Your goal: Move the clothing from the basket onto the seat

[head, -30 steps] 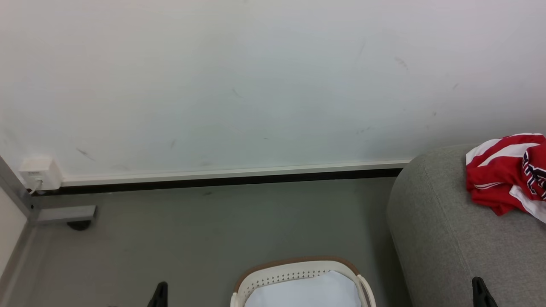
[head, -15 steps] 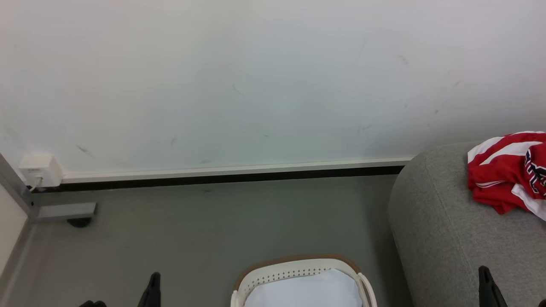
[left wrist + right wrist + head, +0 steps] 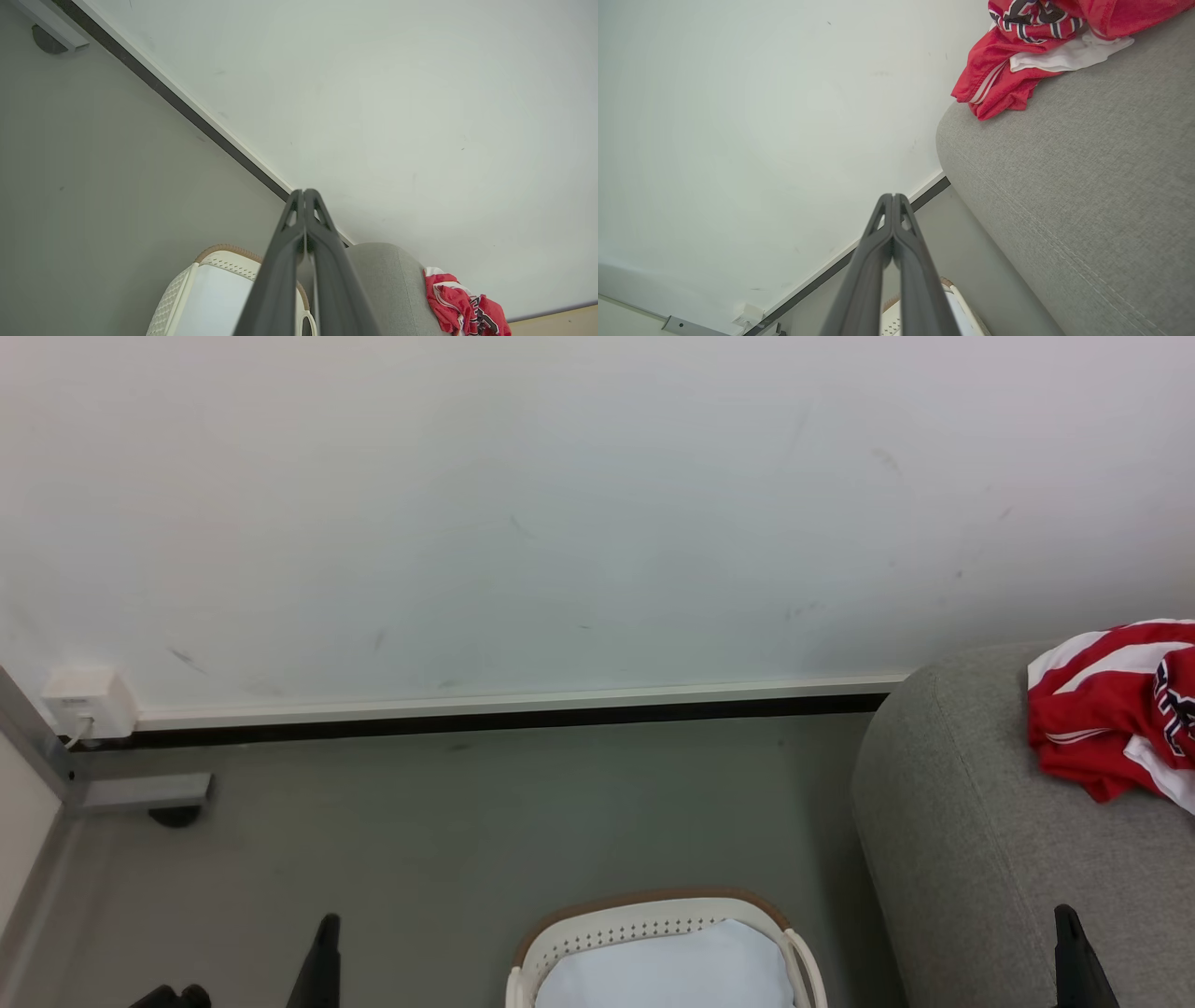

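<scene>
Red clothing (image 3: 1111,709) with white stripes lies bunched on the grey seat (image 3: 990,840) at the right; it also shows as clothing (image 3: 460,305) and clothing (image 3: 1017,56). The cream basket (image 3: 653,933) with a brown rim stands on the floor at the bottom centre, holding a plain white-bluish cloth (image 3: 667,971). My left gripper (image 3: 327,924) points up at the lower left, shut and holding nothing, left of the basket. My right gripper (image 3: 1066,917) is shut and holding nothing over the seat's front part. In the wrist views the left gripper (image 3: 303,192) and right gripper (image 3: 893,197) have fingers pressed together.
A white wall (image 3: 560,523) with a pale skirting strip (image 3: 513,705) runs behind the grey floor (image 3: 467,821). A white socket box (image 3: 84,702) and a grey metal frame foot (image 3: 140,793) sit at the far left corner.
Both grippers have risen slightly into the head view, the left drifting a little left. The whole picture has shifted slightly, so the camera moved. The clothing and basket stay put.
</scene>
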### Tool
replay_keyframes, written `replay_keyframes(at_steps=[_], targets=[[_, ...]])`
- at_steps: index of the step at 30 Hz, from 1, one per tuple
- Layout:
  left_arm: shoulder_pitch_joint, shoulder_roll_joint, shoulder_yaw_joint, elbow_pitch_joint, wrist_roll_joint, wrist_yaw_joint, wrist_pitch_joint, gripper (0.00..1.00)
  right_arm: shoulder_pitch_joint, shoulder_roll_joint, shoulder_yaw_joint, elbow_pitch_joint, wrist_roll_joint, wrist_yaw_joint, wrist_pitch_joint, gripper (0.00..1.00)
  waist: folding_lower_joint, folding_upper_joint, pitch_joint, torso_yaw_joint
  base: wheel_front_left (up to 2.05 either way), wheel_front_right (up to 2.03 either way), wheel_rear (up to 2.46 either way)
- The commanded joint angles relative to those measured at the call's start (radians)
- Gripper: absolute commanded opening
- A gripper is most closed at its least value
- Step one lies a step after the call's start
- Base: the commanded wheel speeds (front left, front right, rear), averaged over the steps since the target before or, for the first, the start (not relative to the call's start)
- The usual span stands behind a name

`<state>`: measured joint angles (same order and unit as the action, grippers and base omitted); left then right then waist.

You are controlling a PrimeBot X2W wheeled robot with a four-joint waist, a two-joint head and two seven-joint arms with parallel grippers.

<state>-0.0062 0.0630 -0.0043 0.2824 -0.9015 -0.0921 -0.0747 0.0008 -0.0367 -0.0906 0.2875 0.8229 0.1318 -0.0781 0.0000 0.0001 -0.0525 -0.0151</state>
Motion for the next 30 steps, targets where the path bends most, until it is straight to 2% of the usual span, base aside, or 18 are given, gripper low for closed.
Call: replay_keyframes(at_steps=[1,30], targets=[[-0.028,0.000,0.010,-0.016,-0.032,-0.007,0.008,0.00,-0.030,-0.011,-0.004,-0.016,0.038,-0.001,0.010,0.00,0.0000,-0.0001,0.001,0.000,0.00,0.00,0.00],[-0.069,-0.005,0.062,-0.024,-0.348,-0.024,0.094,0.00,-0.073,-0.015,-0.015,-0.026,0.385,-0.001,0.097,0.00,0.0000,-0.0001,0.020,0.006,0.00,0.00,0.00]])
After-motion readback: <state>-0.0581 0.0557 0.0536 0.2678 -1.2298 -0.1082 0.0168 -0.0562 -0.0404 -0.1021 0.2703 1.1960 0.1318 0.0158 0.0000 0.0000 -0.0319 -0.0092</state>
